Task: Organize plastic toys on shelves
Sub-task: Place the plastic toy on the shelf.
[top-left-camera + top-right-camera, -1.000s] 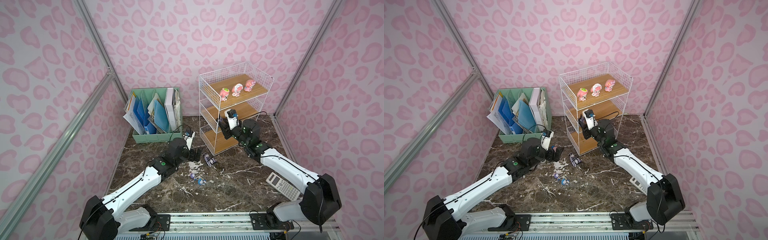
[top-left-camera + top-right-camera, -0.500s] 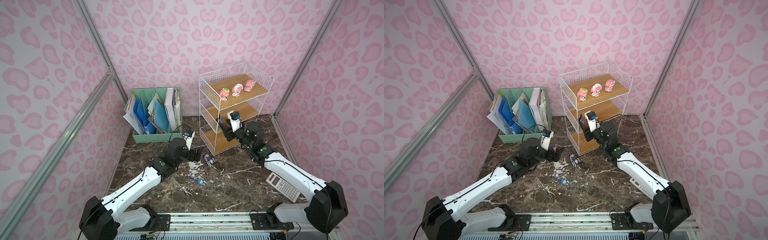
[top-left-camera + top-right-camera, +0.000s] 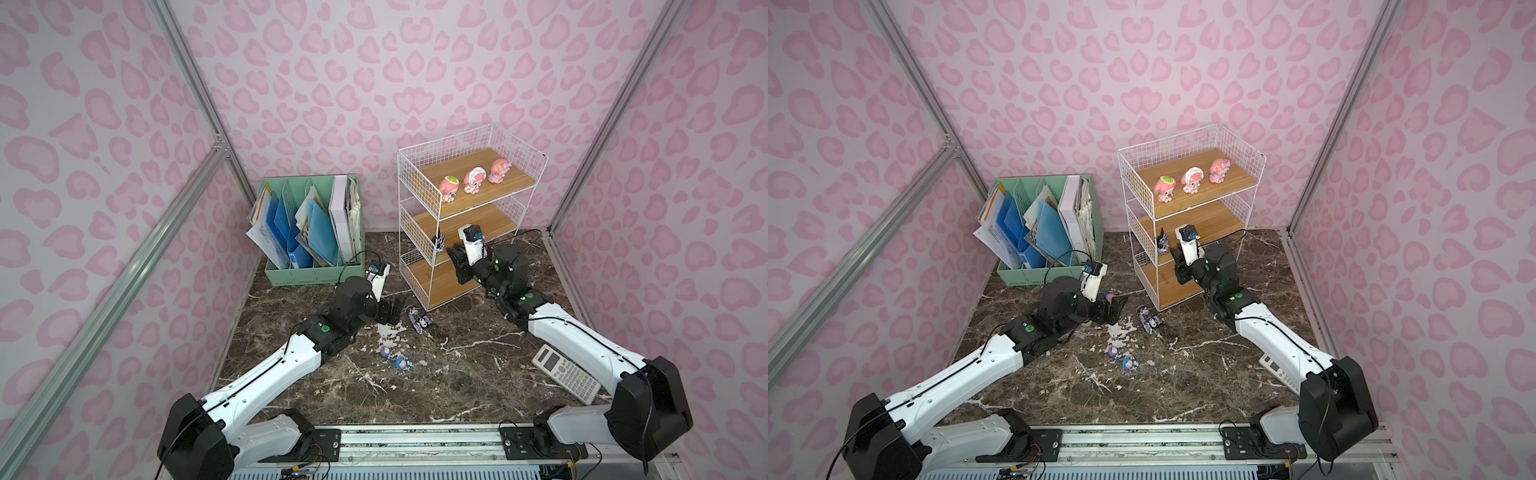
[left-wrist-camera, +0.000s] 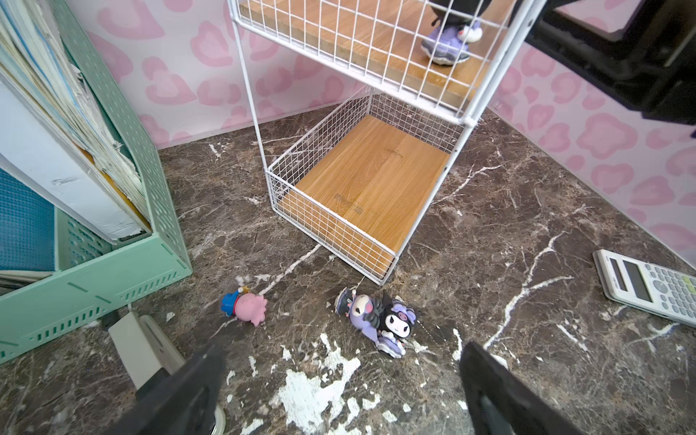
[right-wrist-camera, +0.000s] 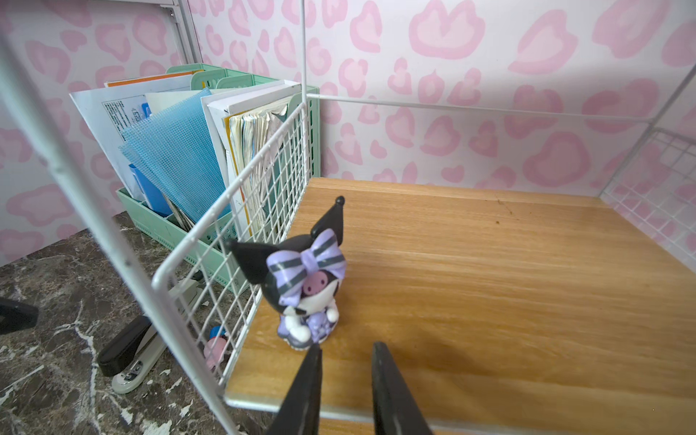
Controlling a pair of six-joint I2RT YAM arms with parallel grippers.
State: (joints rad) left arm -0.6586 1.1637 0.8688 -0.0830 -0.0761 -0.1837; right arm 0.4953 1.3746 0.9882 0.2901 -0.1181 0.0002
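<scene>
1. White wire-grid rack with three wooden boards (image 3: 419, 187): three pink big-headed figurines (image 3: 473, 182) on top; bottom board's stamp (image 4: 350, 201) unreadable.
2. Mint-green plastic file organizer (image 3: 311, 276): papers' (image 5: 124, 113) print too small to read.
3. Left gripper (image 4: 342, 348) spread wide, empty; right gripper (image 5: 346, 346) narrowly parted, grasping nothing.
4. White calculator (image 4: 647, 286), cut off at the picture's edge.
5. Black-eared, purple-bowed figurine (image 5: 305, 286) upright on the middle board's corner, beside the wire side.
6. Two similar figurines (image 4: 380, 320) lying on the brown marble tabletop (image 4: 489, 244).

Figurine (image 5: 307, 286): black ears, purple bow, upright on shelf board (image 5: 489, 301), beside its wire side.
Right gripper (image 5: 346, 346): jaws narrowly apart, empty, just before figurine.
Stapler (image 5: 132, 357): on worktop (image 5: 45, 376) below.
</scene>
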